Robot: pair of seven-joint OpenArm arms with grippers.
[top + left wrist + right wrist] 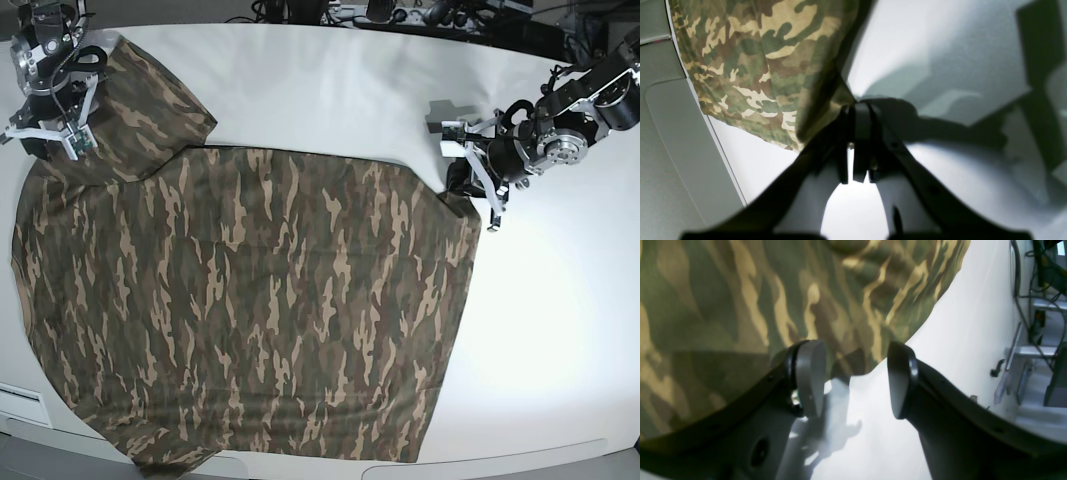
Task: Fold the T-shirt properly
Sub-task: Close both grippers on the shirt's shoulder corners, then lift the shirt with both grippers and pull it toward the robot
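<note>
The camouflage T-shirt point(260, 300) lies spread flat over most of the white table, with one sleeve point(150, 110) reaching to the back left. At the right of the base view my left gripper point(468, 183) is shut on the shirt's right corner. The left wrist view shows the cloth point(766, 66) drawn into a pinched fold at the closed fingertips point(853, 113). My right gripper point(55, 138) stands open over the sleeve at the back left. In the right wrist view its two pads point(810, 376) are wide apart above the cloth's edge point(846, 323), with nothing held between them.
Bare white table point(330, 90) shows behind and to the right of the shirt. Cables and equipment point(400, 15) line the far edge. A rack with cables point(1040, 306) stands beyond the table edge in the right wrist view. The shirt's hem overhangs the front edge point(170, 460).
</note>
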